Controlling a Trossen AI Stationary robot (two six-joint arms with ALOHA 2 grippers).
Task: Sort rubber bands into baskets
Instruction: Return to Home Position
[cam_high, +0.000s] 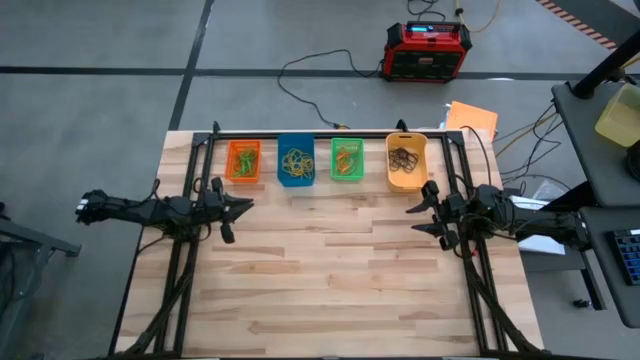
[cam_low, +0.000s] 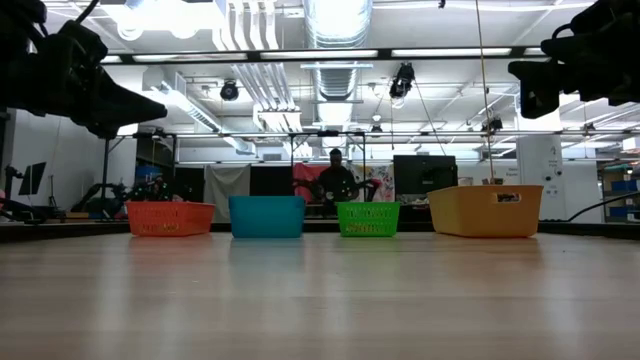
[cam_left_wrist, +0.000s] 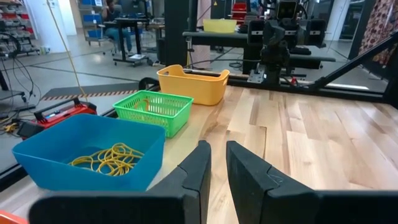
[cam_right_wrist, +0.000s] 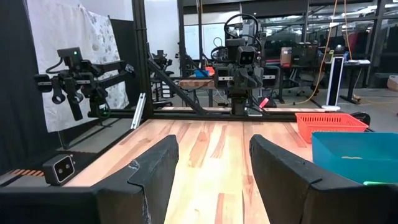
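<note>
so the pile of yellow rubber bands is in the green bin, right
Not quite. The yellow rubber bands lie in the blue bin, not the green bin beside it. The left wrist view shows this plainly, and the high view agrees. The left gripper and right gripper hang clear of the bins.

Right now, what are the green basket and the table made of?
The green basket looks like glossy plastic: its walls are a moulded mesh of little holes. The table looks like wood, smooth and pale, made of long planks with visible grain lines.
</note>
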